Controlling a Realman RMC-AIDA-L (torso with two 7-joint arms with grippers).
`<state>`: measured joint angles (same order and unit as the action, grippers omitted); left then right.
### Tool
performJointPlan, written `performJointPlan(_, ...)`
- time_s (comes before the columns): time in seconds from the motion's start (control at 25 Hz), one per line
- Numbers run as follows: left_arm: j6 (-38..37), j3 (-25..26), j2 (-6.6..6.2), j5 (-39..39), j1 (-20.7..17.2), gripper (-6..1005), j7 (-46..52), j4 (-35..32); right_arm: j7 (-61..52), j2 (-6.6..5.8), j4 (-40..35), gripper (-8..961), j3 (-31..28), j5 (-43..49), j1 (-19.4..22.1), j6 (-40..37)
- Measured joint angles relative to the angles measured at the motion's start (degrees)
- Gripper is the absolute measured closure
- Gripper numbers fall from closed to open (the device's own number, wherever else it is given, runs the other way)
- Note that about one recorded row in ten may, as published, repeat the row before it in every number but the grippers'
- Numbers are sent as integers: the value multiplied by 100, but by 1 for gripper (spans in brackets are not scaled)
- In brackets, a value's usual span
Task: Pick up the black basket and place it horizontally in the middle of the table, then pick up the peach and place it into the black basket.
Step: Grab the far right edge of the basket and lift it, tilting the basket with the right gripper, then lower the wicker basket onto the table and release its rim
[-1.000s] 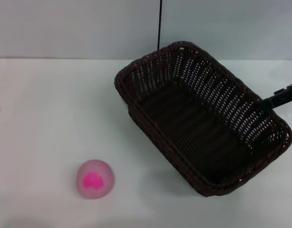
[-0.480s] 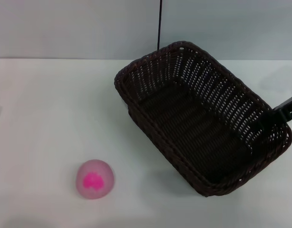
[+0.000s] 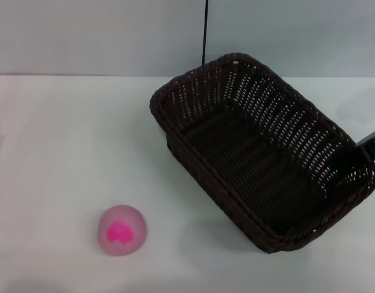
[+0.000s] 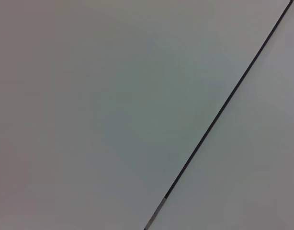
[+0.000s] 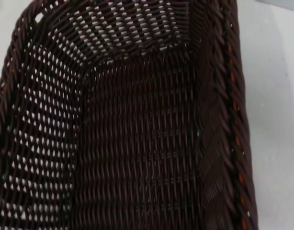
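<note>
The black basket point(image 3: 261, 152) lies slantwise on the right half of the white table point(image 3: 65, 134), open side up and empty. My right gripper point(image 3: 366, 148) shows as a black piece at the basket's right corner, on its rim, and the basket moves with it. The right wrist view looks straight into the woven inside of the basket point(image 5: 137, 143). The peach point(image 3: 121, 229) sits alone at the front left of the table, magenta blotch facing me, well apart from the basket. My left gripper is out of view.
A thin black gap between two panels runs down the grey wall behind the basket; it also crosses the left wrist view point(image 4: 223, 105). The table's far edge meets the wall just behind the basket.
My right gripper has moved down along the right edge of the head view, and the basket has shifted slightly to the right and toward me with it. The peach has not moved.
</note>
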<state>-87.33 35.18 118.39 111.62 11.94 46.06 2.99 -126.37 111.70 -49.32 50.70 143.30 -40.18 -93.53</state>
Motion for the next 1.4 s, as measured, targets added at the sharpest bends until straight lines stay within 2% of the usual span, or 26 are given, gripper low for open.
performJointPlan(0.16,10,3,-8,0,-20,206,54,0,133,10,-117,788,-253,-242,83,-96)
performJointPlan(0.32,15,9,-10,0,-20,208,56,0,320,-30,-148,789,-473,-604,147,-245)
performJointPlan(0.6,15,25,-9,0,-14,211,59,0,973,-69,-317,790,-889,-1688,491,-473)
performJointPlan(0.72,15,33,-2,-3,-2,213,61,0,1242,-133,-323,790,-950,-2100,593,-530)
performJointPlan(0.84,15,34,-1,-4,0,214,61,0,1465,-252,-330,790,-969,-2244,595,-579)
performJointPlan(0.88,15,34,0,-5,17,215,61,0,1640,-382,-337,790,-972,-2248,502,-668)
performJointPlan(0.92,15,34,0,-6,21,215,62,0,1640,-382,-337,790,-972,-2248,502,-668)
performJointPlan(1.04,15,22,0,-6,32,216,62,0,1934,-631,-296,791,-938,-2231,267,-893)
performJointPlan(1.08,26,13,3,-5,35,217,62,0,2077,-775,-269,791,-915,-2185,71,-1120)
performJointPlan(1.16,44,9,5,-4,38,218,62,5,2117,-819,-264,791,-912,-2146,-18,-1233)
performJointPlan(1.28,95,-10,8,-3,50,219,62,41,2262,-895,-281,791,-888,-1722,-393,-1728)
performJointPlan(1.4,104,-36,8,-2,55,221,62,72,2369,-887,-273,791,-765,-1469,-530,-1856)
